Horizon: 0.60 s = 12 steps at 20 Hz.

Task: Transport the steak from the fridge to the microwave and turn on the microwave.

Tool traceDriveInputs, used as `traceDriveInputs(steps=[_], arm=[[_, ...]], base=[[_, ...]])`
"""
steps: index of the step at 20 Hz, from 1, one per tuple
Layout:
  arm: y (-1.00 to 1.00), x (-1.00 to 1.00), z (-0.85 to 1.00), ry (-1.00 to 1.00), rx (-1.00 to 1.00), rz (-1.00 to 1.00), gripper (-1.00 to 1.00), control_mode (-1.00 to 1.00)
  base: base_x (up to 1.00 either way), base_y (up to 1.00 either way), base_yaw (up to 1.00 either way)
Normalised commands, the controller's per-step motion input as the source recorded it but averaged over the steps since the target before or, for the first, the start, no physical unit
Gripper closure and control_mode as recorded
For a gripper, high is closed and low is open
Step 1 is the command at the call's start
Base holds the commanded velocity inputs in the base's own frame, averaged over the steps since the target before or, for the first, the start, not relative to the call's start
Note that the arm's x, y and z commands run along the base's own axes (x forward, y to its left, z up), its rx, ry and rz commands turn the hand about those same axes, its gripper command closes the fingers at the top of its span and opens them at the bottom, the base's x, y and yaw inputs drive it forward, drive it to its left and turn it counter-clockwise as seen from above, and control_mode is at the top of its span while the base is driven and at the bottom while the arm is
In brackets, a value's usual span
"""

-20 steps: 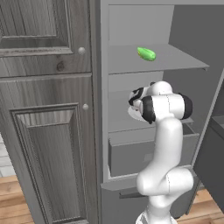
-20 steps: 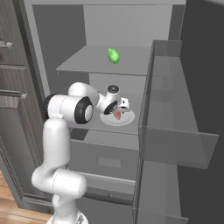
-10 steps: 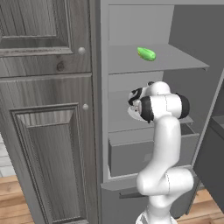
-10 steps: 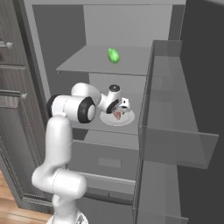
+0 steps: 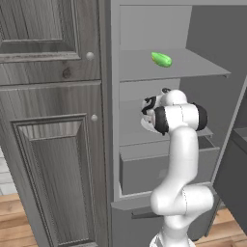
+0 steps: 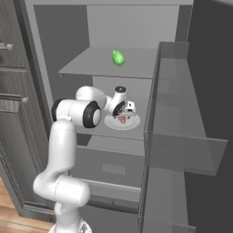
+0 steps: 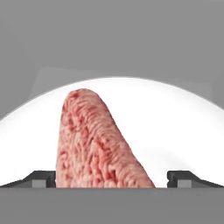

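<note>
While the claw (image 7: 112, 178) is hanging wide open w/ nothing held, straddling the pinkish-red raw steak slab (image 7: 98, 144) on its white round plate (image 7: 175, 127) — prob. soft, slick, light; pinching across the narrow width looks best.

The open fridge (image 5: 159, 144) was viewed from behind the arm on its left in the left base view, forward and slightly down from a middling distance, with the dark wood-panelled cabinet (image 5: 48, 120) taken in at the left. From behind the arm on its right, the same fridge (image 6: 118, 150) interior was faced in the right base view, so that the shelves, the green vegetable (image 6: 118, 58) and the white plate (image 6: 129, 122) were shared by both. The hand view was taken very close along the claw (image 7: 112, 177), with the steak (image 7: 94, 144) and plate (image 7: 175, 127) seen at almost no distance.
</note>
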Motion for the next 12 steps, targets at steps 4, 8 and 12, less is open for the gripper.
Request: traceDriveInputs(steps=[4,8,12], arm=[[0.00,-0.05,-0.27,0.05,0.00,0.01,1.00,-1.00],[-0.03,-0.18,-0.34,0.01,0.00,0.02,1.00,-1.00],[-0.03,-0.24,-0.39,0.00,0.00,0.01,1.00,-1.00]], base=[[0.00,0.00,0.00],[0.00,0.00,0.00],[0.00,0.00,0.00]])
